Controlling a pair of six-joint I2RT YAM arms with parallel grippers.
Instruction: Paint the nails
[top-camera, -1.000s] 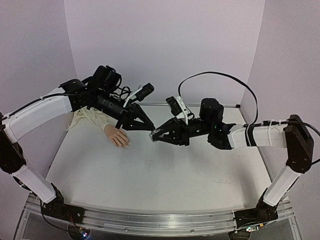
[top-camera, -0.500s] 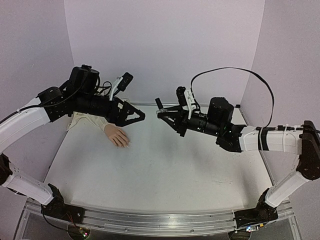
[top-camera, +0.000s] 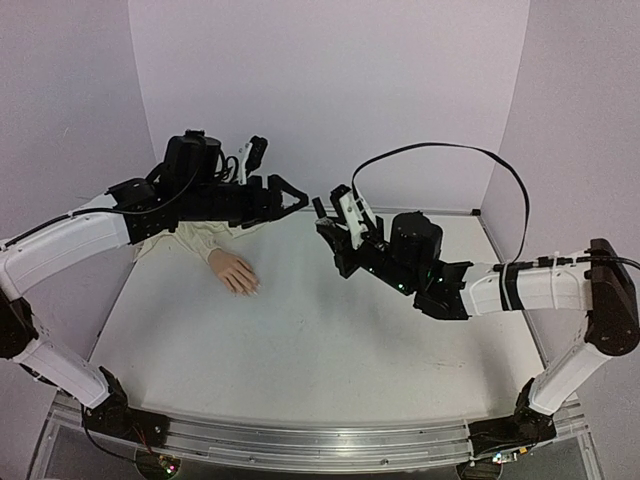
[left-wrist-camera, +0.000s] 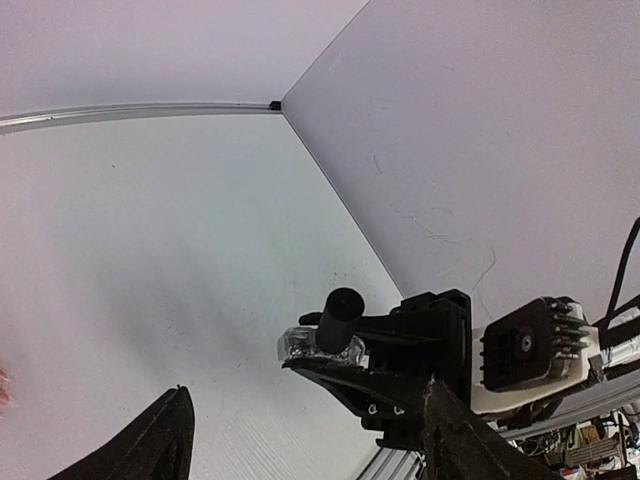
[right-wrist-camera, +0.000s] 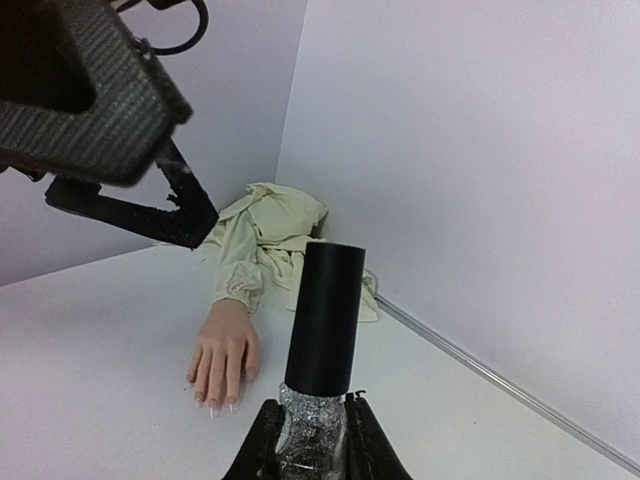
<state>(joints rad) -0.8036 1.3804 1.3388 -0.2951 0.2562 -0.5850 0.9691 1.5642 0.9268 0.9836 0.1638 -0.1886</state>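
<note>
My right gripper (top-camera: 326, 216) is shut on a small glittery polish bottle (right-wrist-camera: 312, 428) with a tall black cap (right-wrist-camera: 325, 315), held upright above the table. My left gripper (top-camera: 286, 196) hangs open just to its left, facing the bottle (left-wrist-camera: 320, 348), with nothing between its fingers (left-wrist-camera: 165, 440). The mannequin hand (top-camera: 235, 272) lies palm down on the table, below the left gripper. Its nails (right-wrist-camera: 212, 408) point toward the near edge. A cream sleeve (top-camera: 190, 236) trails back from it to the left wall.
White tabletop (top-camera: 330, 350) enclosed by lilac walls at the left, back and right. The right arm's black cable (top-camera: 440, 150) loops high above the arm. The crumpled sleeve (right-wrist-camera: 265, 235) fills the back left corner.
A second ago both grippers met low over the table. The left one opened and drew back left. Now both are raised and face each other again, the bottle staying in the right gripper.
</note>
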